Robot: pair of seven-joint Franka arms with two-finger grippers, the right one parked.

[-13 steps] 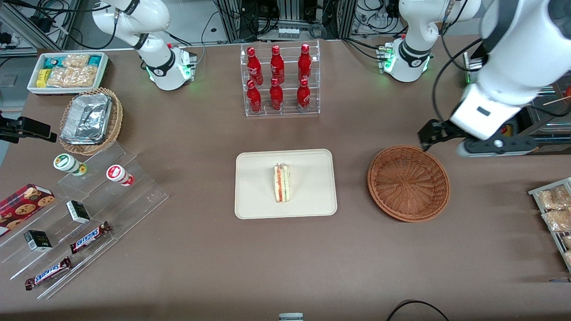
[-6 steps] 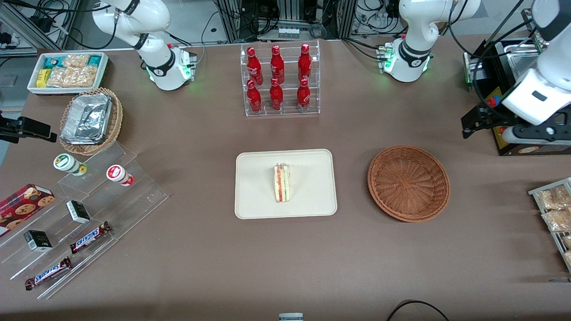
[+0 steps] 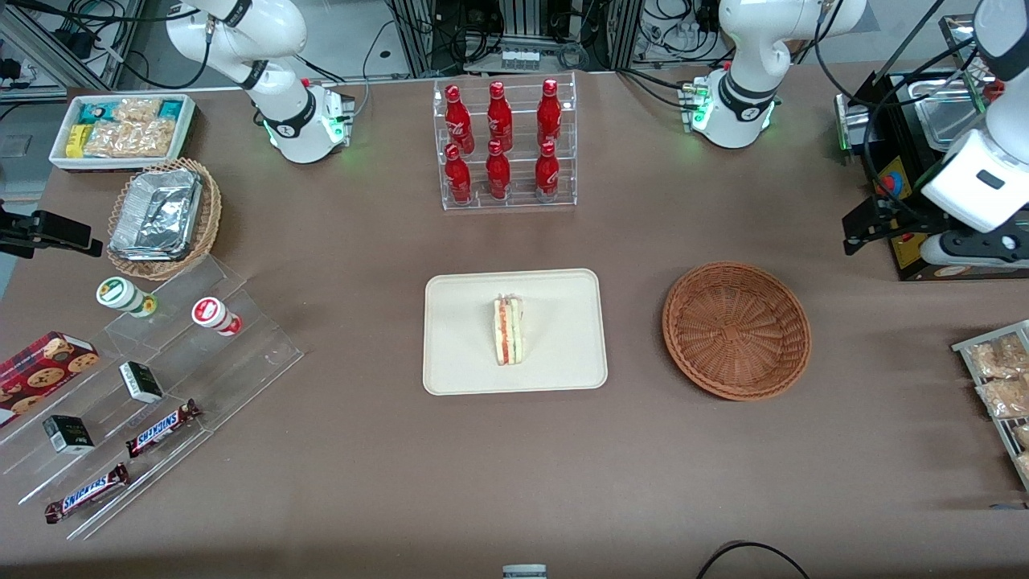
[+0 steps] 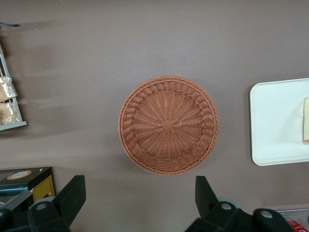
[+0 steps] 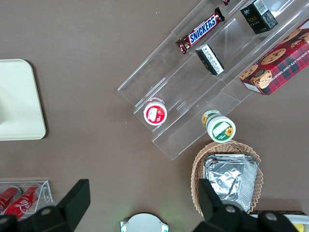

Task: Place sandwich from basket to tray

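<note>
The sandwich [image 3: 508, 330], a pale wedge with red and green layers, lies on the cream tray [image 3: 466, 342] at the middle of the table; one edge of the sandwich [image 4: 306, 121] shows on the tray [image 4: 275, 121] in the left wrist view. The reddish-brown wicker basket [image 3: 735, 330] stands beside the tray, toward the working arm's end, with nothing in it. My gripper [image 3: 862, 229] hangs high over the table, off the basket [image 4: 168, 124] toward the working arm's end and farther from the front camera. The gripper [image 4: 139, 195] is open, its black fingers [image 4: 72, 193] wide apart and holding nothing.
A black box-shaped device [image 3: 908, 161] stands close to the gripper. A rack of bagged snacks [image 3: 1001, 378] sits at the working arm's end. A clear rack of red bottles [image 3: 502, 145] stands farther back. Acrylic steps with snacks [image 3: 161, 378] fill the parked arm's end.
The gripper has moved away from the basket's rim toward the working arm's end, most of it in the first half second. Sandwich, tray and basket have stayed put.
</note>
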